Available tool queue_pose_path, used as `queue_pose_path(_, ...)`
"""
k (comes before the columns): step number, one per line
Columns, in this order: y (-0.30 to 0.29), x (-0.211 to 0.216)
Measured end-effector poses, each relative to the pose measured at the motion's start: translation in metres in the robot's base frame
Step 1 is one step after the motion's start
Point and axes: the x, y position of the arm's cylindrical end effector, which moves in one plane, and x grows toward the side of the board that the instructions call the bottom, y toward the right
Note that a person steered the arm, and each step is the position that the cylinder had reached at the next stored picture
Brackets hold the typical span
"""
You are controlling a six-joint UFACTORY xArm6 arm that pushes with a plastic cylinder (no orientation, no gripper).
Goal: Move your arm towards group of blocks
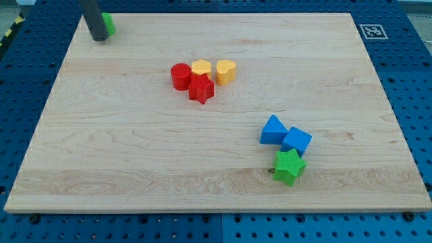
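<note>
My tip [98,38] rests at the board's top left corner, touching a green block [108,24] that the rod partly hides. A group sits near the board's upper middle: a red cylinder [180,76], a red star [201,89], a yellow block [200,67] and a yellow heart-shaped block [225,71], all close together. A second group lies at the lower right: a blue triangle [273,129], a blue cube [296,141] and a green star [289,167]. My tip is far to the left and above both groups.
The wooden board [135,162] lies on a blue perforated table [412,101]. A black and white marker tag [372,31] sits off the board's top right corner.
</note>
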Motion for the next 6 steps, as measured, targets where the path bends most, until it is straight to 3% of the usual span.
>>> queue_pose_path(3, 0.0, -0.008)
queue_pose_path(6, 0.117, 0.075)
